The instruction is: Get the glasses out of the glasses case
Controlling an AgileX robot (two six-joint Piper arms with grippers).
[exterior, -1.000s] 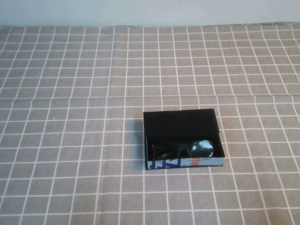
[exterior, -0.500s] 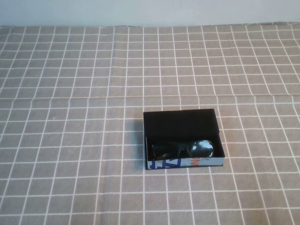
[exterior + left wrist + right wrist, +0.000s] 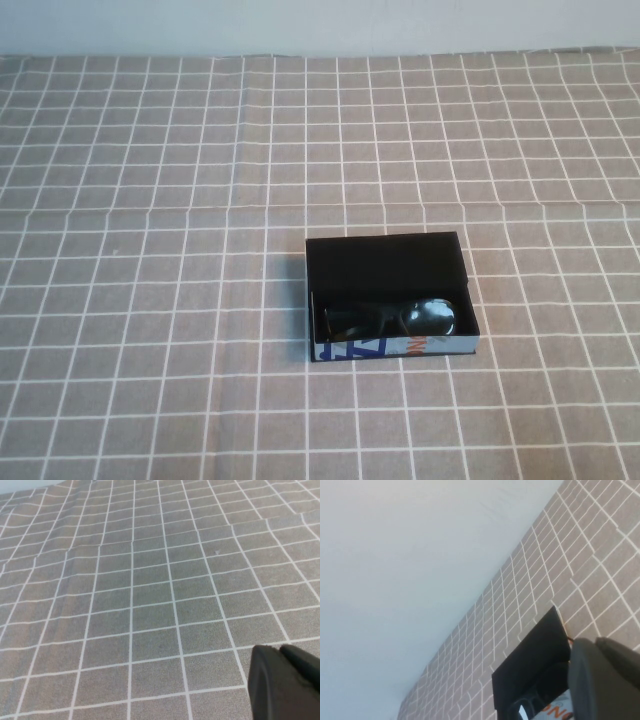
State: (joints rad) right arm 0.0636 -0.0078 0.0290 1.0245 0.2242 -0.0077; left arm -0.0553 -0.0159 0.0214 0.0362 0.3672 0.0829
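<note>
The glasses (image 3: 390,320) lie left to right in the near part of the open glasses case (image 3: 390,298), right of the middle, nearer the right gripper (image 3: 605,680) than the left gripper (image 3: 282,682).

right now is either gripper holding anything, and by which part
Nothing is held. The black plastic-framed glasses lie in the small black rectangular box. Only part of the left gripper and right gripper shows, touching nothing.

No visible change: glasses (image 3: 390,320) lie in glasses case (image 3: 385,262), same spot.
</note>
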